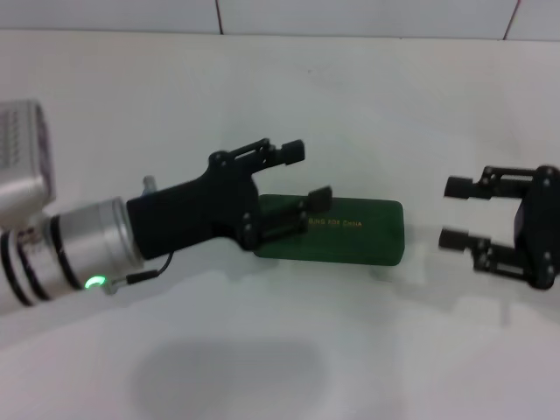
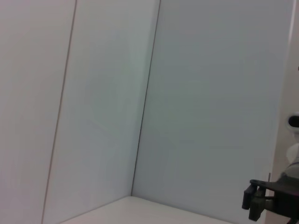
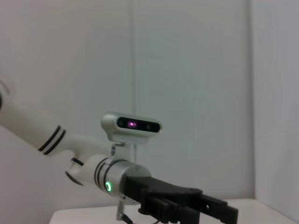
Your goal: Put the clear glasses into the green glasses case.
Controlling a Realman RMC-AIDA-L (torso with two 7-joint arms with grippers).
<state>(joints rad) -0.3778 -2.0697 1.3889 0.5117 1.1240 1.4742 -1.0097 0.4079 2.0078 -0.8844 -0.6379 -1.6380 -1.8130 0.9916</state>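
The green glasses case (image 1: pixel 354 232) lies flat on the white table with its lid down and the gold lettering facing up. My left gripper (image 1: pixel 311 175) stands open above the case's left end, its lower finger (image 1: pixel 317 199) over the lid and nothing between the fingers. The right wrist view shows this same gripper (image 3: pixel 187 207) from the other side. To the right of the case, a short gap away, my right gripper (image 1: pixel 448 213) is open and empty, fingers pointing at the case. It also shows at the edge of the left wrist view (image 2: pixel 261 198). The clear glasses are out of view.
The white table (image 1: pixel 262 350) runs back to a tiled wall (image 1: pixel 367 17). The left arm's silver wrist with a green light (image 1: pixel 87 249) reaches in from the left.
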